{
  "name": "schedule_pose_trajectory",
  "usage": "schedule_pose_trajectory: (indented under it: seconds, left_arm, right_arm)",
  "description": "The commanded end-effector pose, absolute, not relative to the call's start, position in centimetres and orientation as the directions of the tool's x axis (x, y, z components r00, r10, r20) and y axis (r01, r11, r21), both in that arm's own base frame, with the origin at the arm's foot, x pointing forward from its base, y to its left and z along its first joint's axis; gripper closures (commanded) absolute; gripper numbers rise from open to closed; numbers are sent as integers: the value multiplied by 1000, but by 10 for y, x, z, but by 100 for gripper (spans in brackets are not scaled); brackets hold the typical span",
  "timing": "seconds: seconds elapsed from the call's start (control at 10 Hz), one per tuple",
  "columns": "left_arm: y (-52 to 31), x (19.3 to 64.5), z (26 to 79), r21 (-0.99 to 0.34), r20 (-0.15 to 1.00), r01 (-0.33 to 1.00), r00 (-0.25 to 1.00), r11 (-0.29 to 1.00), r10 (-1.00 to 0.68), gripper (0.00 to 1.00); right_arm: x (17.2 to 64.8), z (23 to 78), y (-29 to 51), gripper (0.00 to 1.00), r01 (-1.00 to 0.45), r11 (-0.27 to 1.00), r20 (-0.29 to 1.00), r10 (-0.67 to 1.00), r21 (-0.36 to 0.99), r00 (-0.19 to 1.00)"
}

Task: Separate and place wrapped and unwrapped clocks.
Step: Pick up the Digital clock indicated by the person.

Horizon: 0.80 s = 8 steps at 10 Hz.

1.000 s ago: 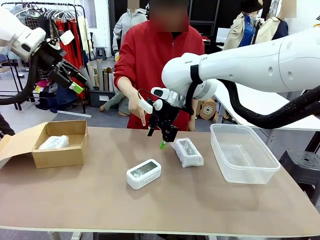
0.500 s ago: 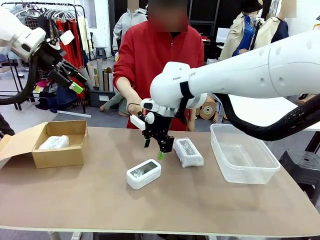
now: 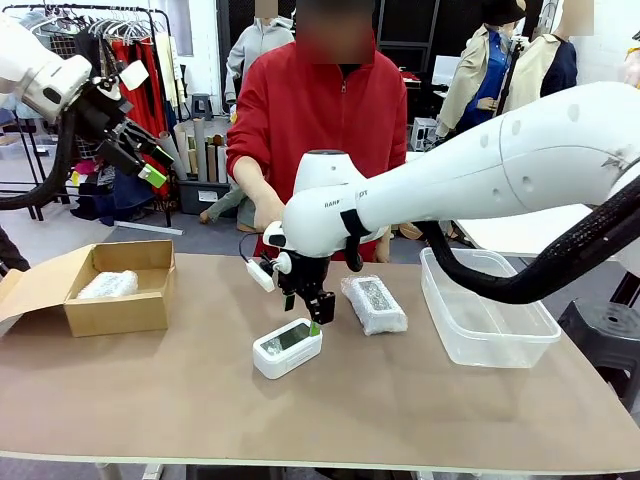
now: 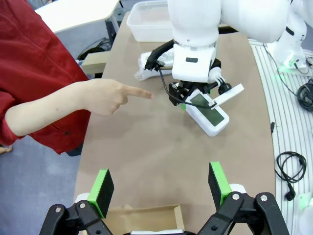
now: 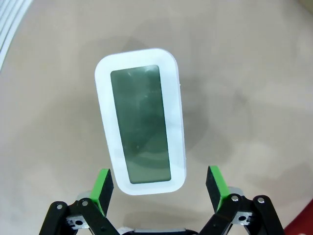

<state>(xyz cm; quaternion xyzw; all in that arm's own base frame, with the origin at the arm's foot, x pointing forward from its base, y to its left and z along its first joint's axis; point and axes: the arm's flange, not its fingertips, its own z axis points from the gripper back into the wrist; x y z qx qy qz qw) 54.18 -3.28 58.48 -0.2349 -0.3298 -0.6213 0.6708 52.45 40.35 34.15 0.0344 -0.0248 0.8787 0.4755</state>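
Note:
The unwrapped clock (image 3: 287, 346), white with a grey-green screen, lies face up near the table's middle. My right gripper (image 3: 306, 316) hovers open just above its far end; in the right wrist view the unwrapped clock (image 5: 142, 120) lies just ahead of the open gripper (image 5: 159, 185), nothing between the pads. One wrapped clock (image 3: 374, 304) lies on the table right of it, also seen behind the arm as the wrapped clock (image 4: 146, 61). Another wrapped clock (image 3: 108, 285) sits in the cardboard box (image 3: 120, 310). My left gripper (image 3: 140, 165) hangs open high above the box, empty (image 4: 160, 188).
A clear plastic container (image 3: 485, 310) stands at the right of the table. The person in a red top stands at the far side; a hand (image 4: 105, 95) points a finger toward the unwrapped clock (image 4: 209, 113). The table's front half is bare.
My right arm has swung left, away from the wrapped clock on the table, and come down over the white clock. The left arm has not moved.

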Motion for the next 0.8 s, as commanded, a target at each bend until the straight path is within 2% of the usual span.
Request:
schedule_pose_trajectory:
  seconds: [0.0,0.7]
  left_arm:
    - [-32,541,585,99,733,988,5,114,-680,0]
    - [-32,541,585,99,733,988,5,114,-680,0]
  right_arm:
    - [521,336,411,0,-846,-533,40,845,-26,-533]
    - [509,318,429,0,-826,-563,66,825,16,-561]
